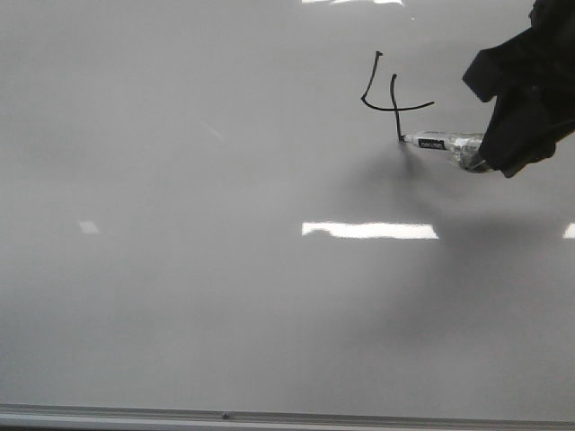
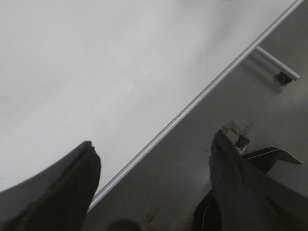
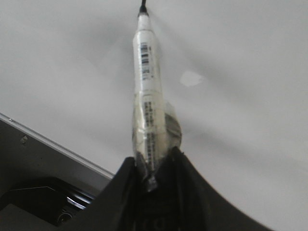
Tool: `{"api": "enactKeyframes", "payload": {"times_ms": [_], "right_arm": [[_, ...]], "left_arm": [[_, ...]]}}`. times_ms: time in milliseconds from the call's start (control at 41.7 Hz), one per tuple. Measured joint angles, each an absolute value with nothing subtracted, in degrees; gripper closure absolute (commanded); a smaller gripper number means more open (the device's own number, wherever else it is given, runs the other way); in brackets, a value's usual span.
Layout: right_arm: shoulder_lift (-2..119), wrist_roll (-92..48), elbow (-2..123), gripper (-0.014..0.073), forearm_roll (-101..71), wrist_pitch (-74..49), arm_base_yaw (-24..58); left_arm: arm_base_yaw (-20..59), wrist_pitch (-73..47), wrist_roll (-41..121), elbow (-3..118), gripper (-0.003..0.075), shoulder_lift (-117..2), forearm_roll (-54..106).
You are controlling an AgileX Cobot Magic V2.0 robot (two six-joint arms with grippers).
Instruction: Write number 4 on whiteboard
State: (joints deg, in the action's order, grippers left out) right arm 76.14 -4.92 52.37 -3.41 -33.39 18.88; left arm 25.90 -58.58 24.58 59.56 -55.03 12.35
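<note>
On the upper right part of the whiteboard, in the front view, sits the number 4, drawn in thin black line with an open top, a long crossbar and a short stem running down from it. At the bottom end of that stem rests the dark tip of a white marker, which lies nearly level, its barrel running off to the right into the right gripper. That gripper shows as a dark shape coming in from the right edge, and a soft shadow spreads on the board below the marker.

From the right wrist view, the marker stands out straight from between the two black fingers, which are closed tight on its rear end. The barrel carries a barcode label and a wrap of clear tape. Its tip touches the board at the far end. The board's silver frame edge and a dark area beyond it show to one side.

From the left wrist view, the left gripper hangs with its two fingers spread wide apart and nothing between them. It sits over the board's metal frame, with white surface on one side and grey floor on the other. A wheeled stand foot shows on the floor.
</note>
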Motion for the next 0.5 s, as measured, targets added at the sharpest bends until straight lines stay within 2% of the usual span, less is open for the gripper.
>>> {"api": "enactKeyframes", "payload": {"times_ms": [216, 504], "right_arm": [[73.51, -6.92, 52.37, 0.0662, -4.23, -34.23, 20.31], [61.98, -15.84, 52.37, 0.0662, -8.23, -40.84, 28.50]], "left_arm": [[25.90, -58.58, 24.58, 59.56, 0.0248, -55.03, 12.35], [29.75, -58.47, 30.05, 59.56, 0.0248, -55.03, 15.67]]}}
